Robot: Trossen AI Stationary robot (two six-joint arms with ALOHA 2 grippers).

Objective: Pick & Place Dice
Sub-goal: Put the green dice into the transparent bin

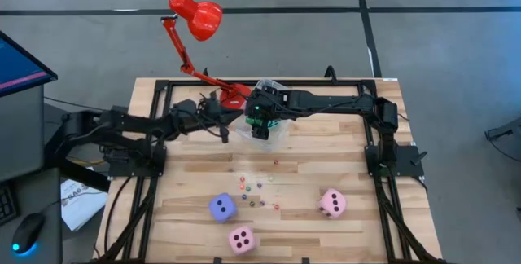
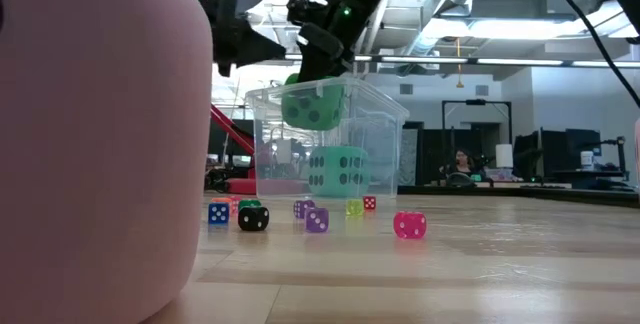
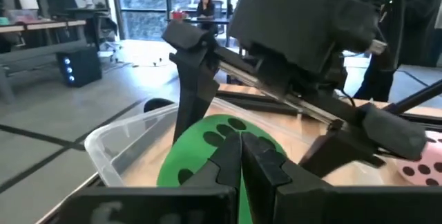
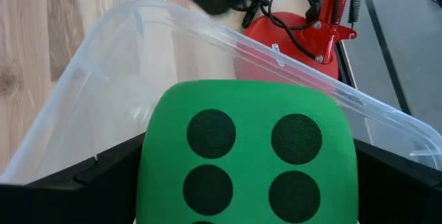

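Low view: wooden table (image 2: 500,254), office room behind.

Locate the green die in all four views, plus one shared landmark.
High view: hidden under the right gripper over the clear tub; not visible.
Low view: green die in the tub's mouth, above the cyan die.
Left wrist view: centre-bottom, behind the left gripper's shut fingers.
Right wrist view: fills lower centre, gripped on both sides.
Shared landmark: the clear tub.
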